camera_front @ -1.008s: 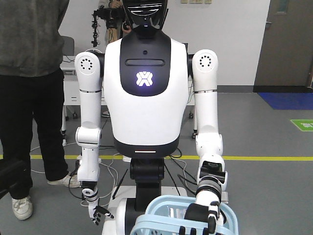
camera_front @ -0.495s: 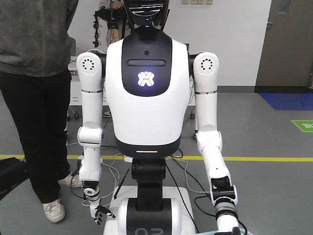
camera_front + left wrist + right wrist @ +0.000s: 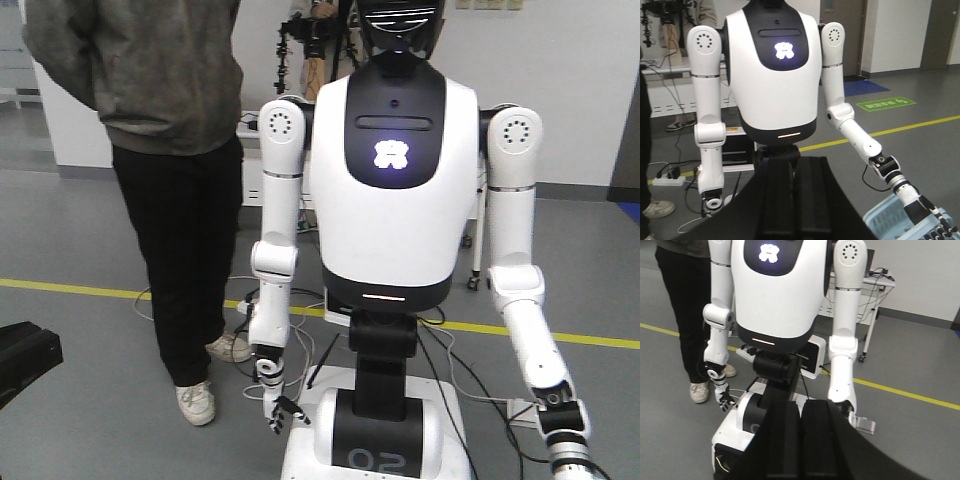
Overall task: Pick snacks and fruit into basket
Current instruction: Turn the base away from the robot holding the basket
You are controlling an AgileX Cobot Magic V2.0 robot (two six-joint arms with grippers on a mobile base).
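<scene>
The left pincer [image 3: 796, 172] and right pincer [image 3: 800, 412] are clenched, empty; nothing to pack shows, the basket [image 3: 890, 220] peeks in lower right, contents hidden: picking seems undone

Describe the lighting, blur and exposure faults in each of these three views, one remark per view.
Exterior front-facing: even indoor light, whole frame slightly soft, the glowing chest logo blooms into a blob. Left wrist: the left gripper is a dark, underexposed mass hiding the lower centre; the humanoid behind is sharper. Right wrist: the right gripper is equally dark and featureless.
</scene>
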